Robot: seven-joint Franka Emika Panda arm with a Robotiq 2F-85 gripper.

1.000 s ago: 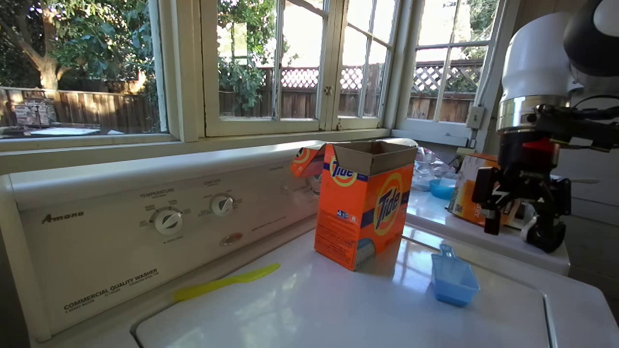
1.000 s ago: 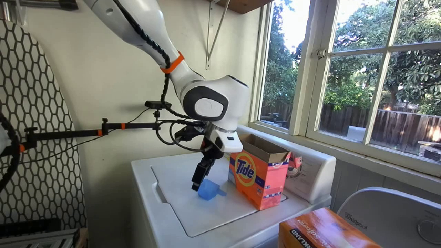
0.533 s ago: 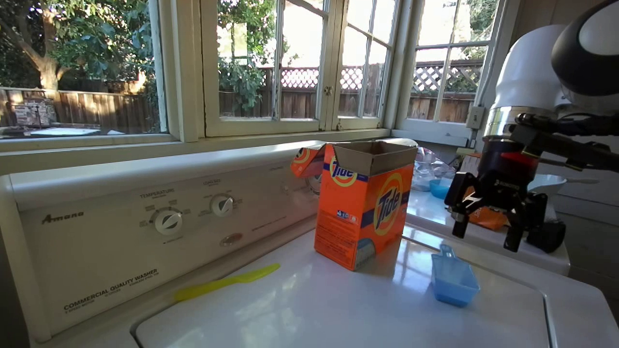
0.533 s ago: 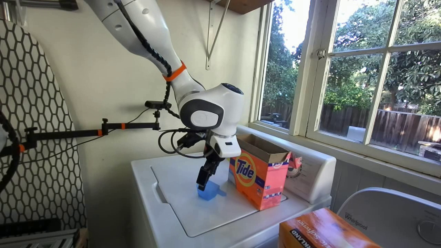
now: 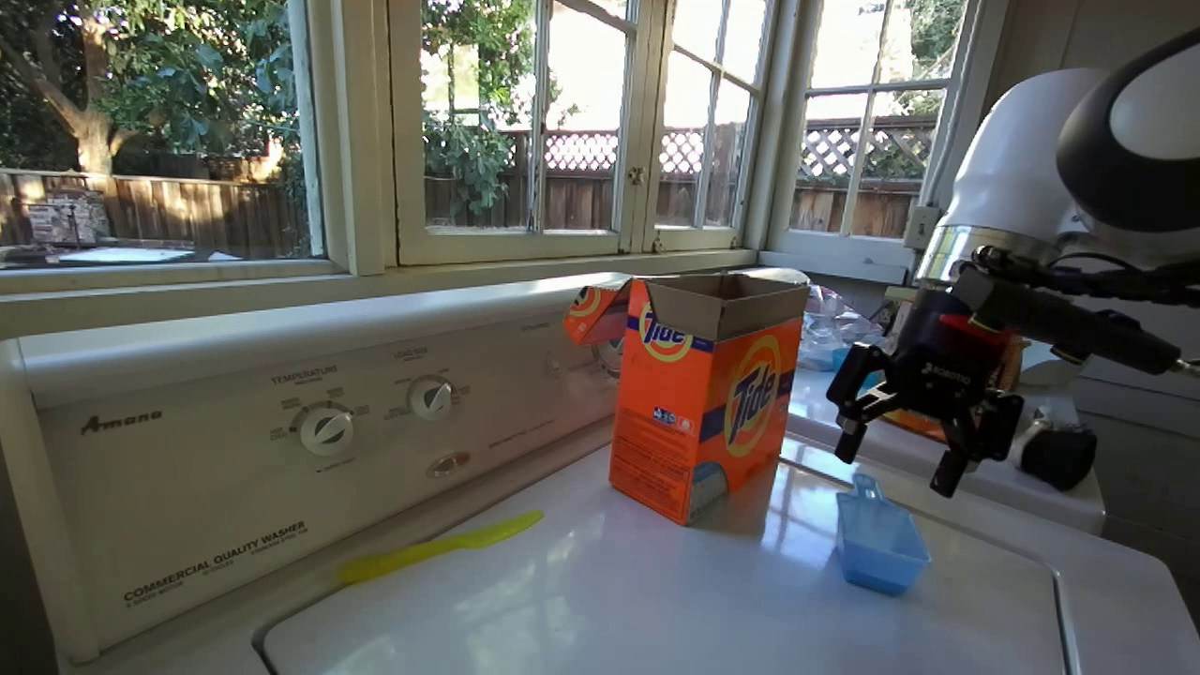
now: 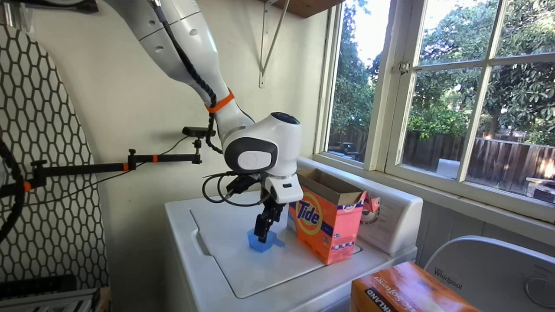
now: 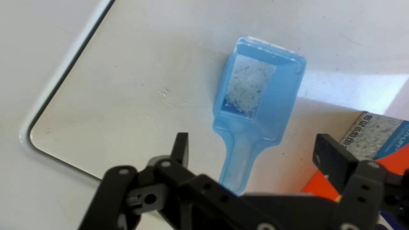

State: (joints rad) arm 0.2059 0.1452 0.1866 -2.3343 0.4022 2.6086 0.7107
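One hand (image 5: 897,461), one blue scoop (image 5: 883,548), two orange boxes (image 6: 312,221) (image 6: 405,288), one yellow utensil (image 5: 441,547)

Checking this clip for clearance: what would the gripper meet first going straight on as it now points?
Most likely the blue scoop on the washer lid, though depth below the gripper is unclear.

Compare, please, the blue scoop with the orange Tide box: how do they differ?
The scoop is translucent blue; the Tide box is printed orange. The scoop is small and low; the Tide box is much taller. The scoop shows whitish granules inside; the Tide box's contents are hidden. Both are open on top and rest on the washer.
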